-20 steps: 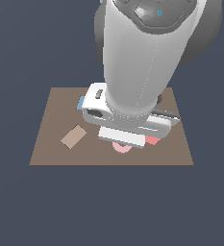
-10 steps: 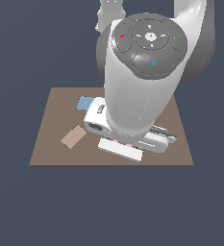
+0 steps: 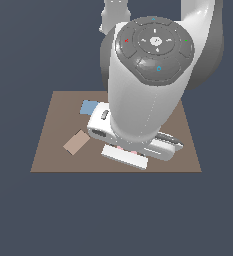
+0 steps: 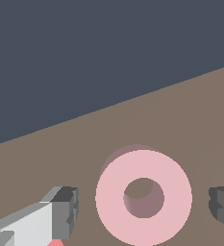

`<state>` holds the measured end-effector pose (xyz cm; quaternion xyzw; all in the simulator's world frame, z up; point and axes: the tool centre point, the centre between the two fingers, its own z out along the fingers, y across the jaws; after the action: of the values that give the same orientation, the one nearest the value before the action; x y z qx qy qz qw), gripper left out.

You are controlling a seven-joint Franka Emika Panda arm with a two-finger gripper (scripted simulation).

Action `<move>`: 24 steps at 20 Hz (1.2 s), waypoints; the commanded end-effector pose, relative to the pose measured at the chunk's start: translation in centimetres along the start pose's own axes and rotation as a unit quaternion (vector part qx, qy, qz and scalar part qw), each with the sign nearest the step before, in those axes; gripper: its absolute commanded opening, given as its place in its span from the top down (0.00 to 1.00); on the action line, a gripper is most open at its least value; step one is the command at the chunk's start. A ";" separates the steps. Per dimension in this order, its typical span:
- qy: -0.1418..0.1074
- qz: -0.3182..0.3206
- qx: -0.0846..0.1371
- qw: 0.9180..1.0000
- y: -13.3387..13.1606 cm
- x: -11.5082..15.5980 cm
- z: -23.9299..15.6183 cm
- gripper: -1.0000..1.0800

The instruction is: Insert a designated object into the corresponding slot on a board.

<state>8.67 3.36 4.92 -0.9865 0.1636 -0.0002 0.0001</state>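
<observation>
Your gripper [image 4: 143, 211] straddled the pale-pink ring [image 4: 143, 197] on the brown board [image 4: 180, 115], its fingers spread wide and apart from it; grasp and insertion remained undone.

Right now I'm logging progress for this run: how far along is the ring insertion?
Done: the gripper straddles the pale-pink ring, one finger on either side, on the brown board. In hand: the grasp; fingers stand apart from the ring. Left: closing, lifting and placing it; no slot shows here.

The pale-pink ring [image 4: 143, 197] lies flat on the brown board [image 4: 180, 115], round hole upward; it looks whole. In the exterior view the arm hides nearly all of it.
</observation>
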 end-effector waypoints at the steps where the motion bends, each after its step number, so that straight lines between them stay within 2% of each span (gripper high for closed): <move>1: 0.000 0.000 0.000 1.000 0.0 0.0 0.3 0.04; 8: 0.000 0.000 0.000 1.000 0.0 -0.1 1.9 0.04; 9: 0.000 0.000 0.000 1.000 0.0 -0.1 1.9 1.00; 24: 0.000 0.000 0.000 1.000 -0.1 -0.3 1.8 1.00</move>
<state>8.53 3.44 3.09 -0.9866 0.1633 -0.0004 0.0003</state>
